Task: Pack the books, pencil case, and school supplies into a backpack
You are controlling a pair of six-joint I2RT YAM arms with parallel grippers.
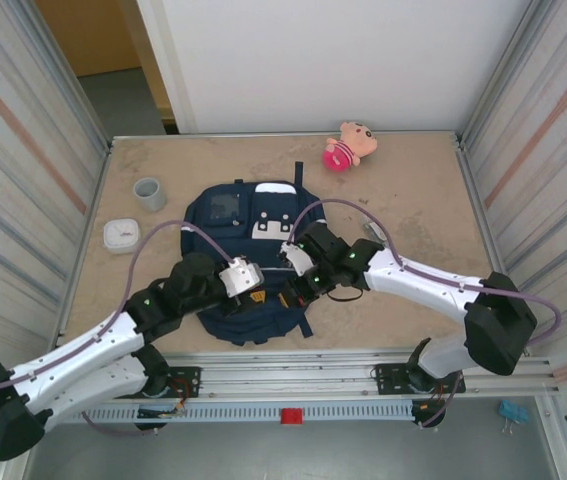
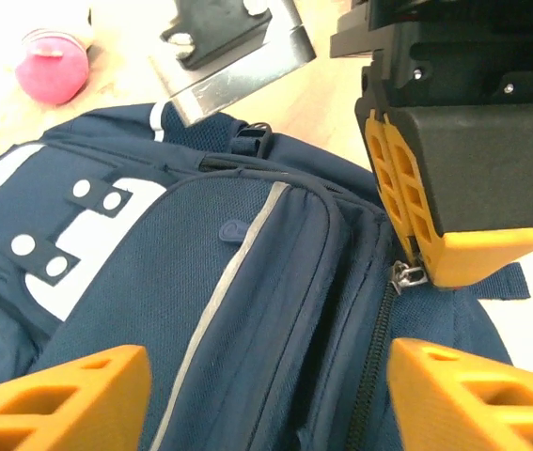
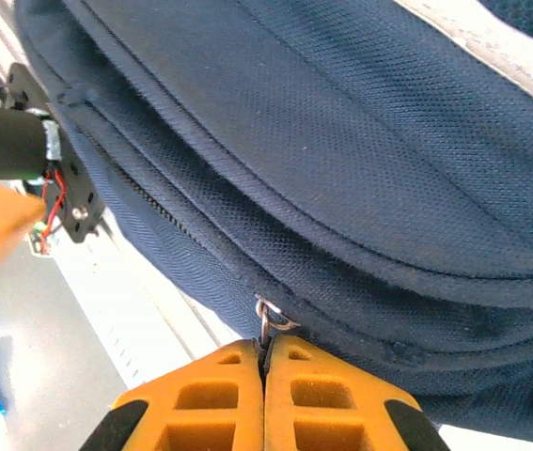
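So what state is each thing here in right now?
backpack: lying flat, zip looks closed where seen.
zip pull: pinched by the right gripper.
right gripper: shut on the zip pull.
left gripper: open, empty, over the backpack.
cup: upright.
toy: lying apart from the backpack.

Backpack (image 3: 360, 141): matt navy woven cloth, coarse weave. Zip pull (image 3: 268, 318): bright metal. Right gripper's fingers (image 3: 337, 399): matt orange plastic, moulded with hollow cells.
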